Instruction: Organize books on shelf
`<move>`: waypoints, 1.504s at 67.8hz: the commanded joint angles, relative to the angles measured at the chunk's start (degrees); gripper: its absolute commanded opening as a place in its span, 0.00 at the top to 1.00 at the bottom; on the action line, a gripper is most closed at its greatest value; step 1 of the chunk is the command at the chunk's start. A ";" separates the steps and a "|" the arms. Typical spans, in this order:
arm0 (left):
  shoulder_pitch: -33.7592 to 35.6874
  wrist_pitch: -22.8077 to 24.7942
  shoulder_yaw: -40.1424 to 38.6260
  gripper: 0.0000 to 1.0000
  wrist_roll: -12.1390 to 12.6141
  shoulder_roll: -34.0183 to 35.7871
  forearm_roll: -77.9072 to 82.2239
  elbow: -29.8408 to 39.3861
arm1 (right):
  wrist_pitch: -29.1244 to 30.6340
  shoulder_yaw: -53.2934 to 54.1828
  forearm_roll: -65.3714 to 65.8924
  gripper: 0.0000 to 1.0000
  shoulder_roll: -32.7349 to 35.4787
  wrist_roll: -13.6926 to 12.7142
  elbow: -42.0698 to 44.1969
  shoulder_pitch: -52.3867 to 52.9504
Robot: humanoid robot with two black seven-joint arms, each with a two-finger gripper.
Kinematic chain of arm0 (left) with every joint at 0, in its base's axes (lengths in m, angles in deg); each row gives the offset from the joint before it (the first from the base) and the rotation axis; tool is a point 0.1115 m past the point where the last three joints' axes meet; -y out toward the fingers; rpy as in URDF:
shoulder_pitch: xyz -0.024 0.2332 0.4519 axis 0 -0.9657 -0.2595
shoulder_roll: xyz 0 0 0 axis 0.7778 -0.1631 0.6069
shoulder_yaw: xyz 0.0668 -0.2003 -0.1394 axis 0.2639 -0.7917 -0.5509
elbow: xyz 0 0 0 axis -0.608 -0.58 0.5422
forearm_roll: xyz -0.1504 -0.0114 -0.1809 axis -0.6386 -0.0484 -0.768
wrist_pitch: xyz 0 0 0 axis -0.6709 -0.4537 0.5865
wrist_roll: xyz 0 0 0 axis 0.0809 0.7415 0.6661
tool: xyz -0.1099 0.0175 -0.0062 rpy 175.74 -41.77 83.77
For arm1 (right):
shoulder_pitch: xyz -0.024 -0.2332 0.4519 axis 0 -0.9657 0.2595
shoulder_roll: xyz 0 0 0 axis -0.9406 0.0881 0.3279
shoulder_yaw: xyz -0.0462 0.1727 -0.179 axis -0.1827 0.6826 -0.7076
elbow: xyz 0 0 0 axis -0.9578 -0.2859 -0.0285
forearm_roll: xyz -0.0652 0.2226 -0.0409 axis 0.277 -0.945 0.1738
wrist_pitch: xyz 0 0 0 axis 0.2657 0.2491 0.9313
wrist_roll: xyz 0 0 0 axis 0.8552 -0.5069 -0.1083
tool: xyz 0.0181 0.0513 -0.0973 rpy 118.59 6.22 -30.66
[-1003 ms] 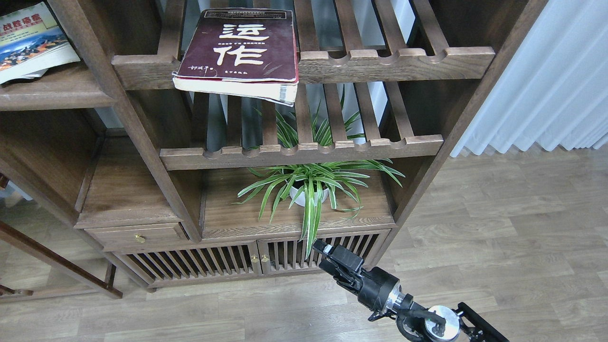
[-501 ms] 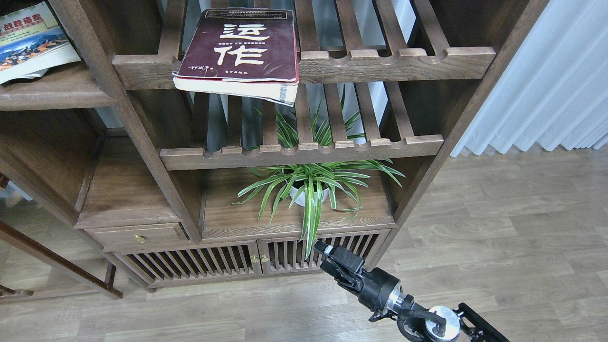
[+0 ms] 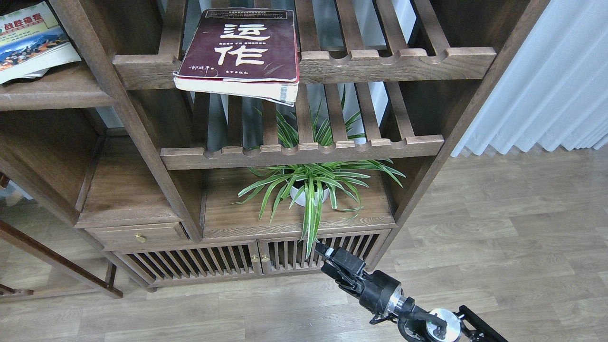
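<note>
The thick maroon book (image 3: 242, 45) with big white characters lies flat on the top slatted rack, its front edge overhanging the notched rail. A yellow-green paperback (image 3: 28, 40) with a colourful picture lies on the solid dark-brown shelf (image 3: 52, 92) at the top left, cut by the frame edge, with white pages showing under it. I see no "300" mark. My right gripper (image 3: 323, 257) is low in front of the cabinet doors, far below the books, open and empty. My left gripper is out of view.
A second slatted rack (image 3: 304, 152) sits below the top one. A potted spider plant (image 3: 311, 187) stands on the board beneath it, leaves hanging over the slatted cabinet doors (image 3: 213, 261). A small drawer (image 3: 137, 235) is at the left. White curtains (image 3: 546, 80) hang at the right.
My right gripper has sunk slightly, down and a little to the right. The books have not moved.
</note>
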 commanded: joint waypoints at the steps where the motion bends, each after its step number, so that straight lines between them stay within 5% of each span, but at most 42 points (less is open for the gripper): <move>1: 0.23 -0.01 -0.01 0.99 0.00 -1.10 0.03 -1.00 | 0.00 0.08 -0.08 0.00 0.00 0.00 0.00 -0.09; 33: 0.23 -0.01 0.43 0.99 0.00 -3.47 -0.06 -3.81 | 0.00 -0.01 -0.17 0.00 0.00 0.00 -0.27 -0.70; 66: 2.07 -0.01 1.13 0.99 0.00 -3.73 -0.32 5.15 | 0.00 -0.09 -0.17 0.00 0.00 0.00 -0.35 -1.76; 102: 2.25 -0.01 0.96 0.99 0.00 -3.38 -0.06 2.69 | 0.00 -0.09 -0.43 0.00 0.00 0.00 -0.53 -3.52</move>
